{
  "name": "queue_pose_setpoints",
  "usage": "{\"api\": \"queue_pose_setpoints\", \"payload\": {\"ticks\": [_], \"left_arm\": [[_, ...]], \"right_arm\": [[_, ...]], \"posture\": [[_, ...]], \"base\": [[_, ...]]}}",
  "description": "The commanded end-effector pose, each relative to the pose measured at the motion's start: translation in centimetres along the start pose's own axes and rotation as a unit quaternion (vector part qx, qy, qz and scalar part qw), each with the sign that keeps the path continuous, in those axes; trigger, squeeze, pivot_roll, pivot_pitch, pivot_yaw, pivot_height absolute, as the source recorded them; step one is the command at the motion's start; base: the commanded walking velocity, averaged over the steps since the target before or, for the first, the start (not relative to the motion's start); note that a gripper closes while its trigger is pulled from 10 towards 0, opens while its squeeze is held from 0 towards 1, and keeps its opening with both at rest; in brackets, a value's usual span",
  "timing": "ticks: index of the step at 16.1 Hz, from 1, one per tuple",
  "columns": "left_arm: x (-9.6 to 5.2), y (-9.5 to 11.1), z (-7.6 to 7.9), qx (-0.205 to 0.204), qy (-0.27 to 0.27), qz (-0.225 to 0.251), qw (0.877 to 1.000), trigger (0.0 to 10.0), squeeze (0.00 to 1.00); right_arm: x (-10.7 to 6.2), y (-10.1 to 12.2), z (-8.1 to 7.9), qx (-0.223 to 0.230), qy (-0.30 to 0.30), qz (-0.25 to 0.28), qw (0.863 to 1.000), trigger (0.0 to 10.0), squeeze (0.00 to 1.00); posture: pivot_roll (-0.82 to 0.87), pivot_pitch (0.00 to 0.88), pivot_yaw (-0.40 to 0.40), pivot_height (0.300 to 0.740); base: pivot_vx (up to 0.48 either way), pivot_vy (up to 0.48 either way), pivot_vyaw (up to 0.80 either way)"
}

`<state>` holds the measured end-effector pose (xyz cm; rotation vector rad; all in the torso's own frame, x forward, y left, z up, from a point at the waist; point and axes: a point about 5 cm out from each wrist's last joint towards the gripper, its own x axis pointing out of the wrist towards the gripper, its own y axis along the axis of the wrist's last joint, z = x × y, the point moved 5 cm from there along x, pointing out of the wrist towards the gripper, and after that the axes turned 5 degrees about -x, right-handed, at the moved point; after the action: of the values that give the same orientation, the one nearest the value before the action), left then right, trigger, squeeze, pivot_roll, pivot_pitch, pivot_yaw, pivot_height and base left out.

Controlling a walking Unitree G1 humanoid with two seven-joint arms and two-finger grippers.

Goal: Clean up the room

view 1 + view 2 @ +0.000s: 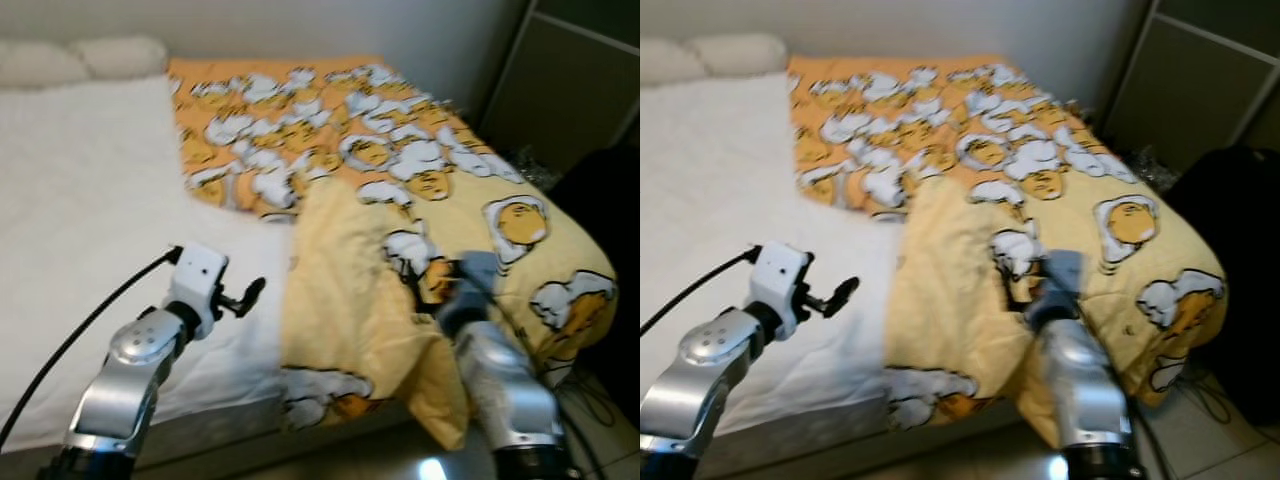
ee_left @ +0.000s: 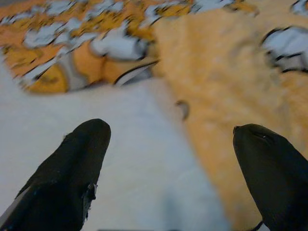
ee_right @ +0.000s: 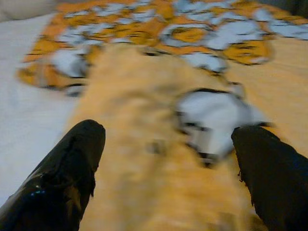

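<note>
You were looking down at a bed (image 1: 90,200) with a white sheet. A yellow and orange blanket (image 1: 420,180) with a cartoon egg print lay over the right side of the bed. Its near part was folded back, so the pale yellow underside (image 1: 345,300) showed. That folded part hung a little over the front edge of the bed. Two pale pillows (image 1: 80,58) sat at the far end, by the wall.

Your left gripper (image 1: 243,297) was over the white sheet, just beside the folded edge of the blanket. Its two black fingers (image 2: 72,168) were spread wide apart, and they held nothing. In the left wrist view you could see sheet between them on one side and yellow blanket on the other.

Your right gripper (image 3: 168,173) was over the folded yellow part of the blanket, near the front of the bed. Its fingers (image 3: 62,173) were wide apart too, with nothing between them but the blanket below. You could not tell if they touched it.

A dark cupboard (image 1: 570,80) stood to the right of the bed, and something black (image 1: 610,200) sat beside it
</note>
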<state>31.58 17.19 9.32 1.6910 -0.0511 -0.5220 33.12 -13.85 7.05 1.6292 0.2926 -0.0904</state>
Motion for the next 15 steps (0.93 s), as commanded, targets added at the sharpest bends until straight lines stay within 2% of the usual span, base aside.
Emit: {"api": "queue_pose_setpoints", "payload": {"ticks": [1,3,6,7,12,13,14,15], "left_arm": [[0.1,0.4,0.2,0.0,-0.001,0.006,1.0,10.0,0.0],[0.1,0.4,0.2,0.001,-0.002,0.006,1.0,10.0,0.0],[0.2,0.5,0.5,0.005,-0.009,0.01,1.0,10.0,0.0],[0.0,0.5,1.0,0.012,-0.027,0.013,0.999,10.0,0.0],[-0.9,0.3,1.6,0.022,-0.044,0.012,0.999,10.0,0.0],[-1.1,0.4,1.7,0.025,-0.047,0.013,0.998,10.0,0.0],[-1.4,0.5,1.6,0.029,-0.05,0.012,0.998,10.0,0.0],[-1.5,0.5,1.6,0.03,-0.051,0.012,0.998,10.0,0.0]], "right_arm": [[-0.1,0.6,1.1,-0.011,-0.013,0.009,1.0,10.0,1.0],[-0.1,0.6,0.8,-0.01,-0.007,0.009,1.0,10.0,1.0],[-0.1,0.0,-0.2,-0.031,0.015,-0.002,0.999,10.0,1.0],[-0.1,-0.2,-0.3,-0.032,0.017,-0.009,0.999,10.0,1.0],[-0.2,-0.7,-0.4,-0.058,0.049,-0.026,0.997,10.0,1.0],[0.5,-1.2,0.1,-0.066,0.046,-0.047,0.996,10.0,1.0],[1.8,-1.9,0.5,-0.093,0.05,-0.084,0.991,10.0,1.0],[2.3,-2.1,0.6,-0.111,0.055,-0.098,0.988,10.0,1.0]], "posture": [[0.02,0.0,-0.028,0.74],[0.02,0.0,-0.028,0.74],[0.02,0.0,-0.027,0.74],[0.01,0.0,-0.027,0.74],[0.03,0.0,-0.037,0.74],[0.03,0.0,-0.038,0.74],[0.04,0.0,-0.04,0.74],[0.04,0.0,-0.04,0.74]], "base": [[0.0,0.386,0.0],[0.0,0.386,0.0],[0.0,0.0,0.0],[0.0,0.0,0.0],[0.0,0.0,0.0],[0.0,0.0,0.0],[0.0,0.0,0.0],[0.0,0.0,0.0]]}}
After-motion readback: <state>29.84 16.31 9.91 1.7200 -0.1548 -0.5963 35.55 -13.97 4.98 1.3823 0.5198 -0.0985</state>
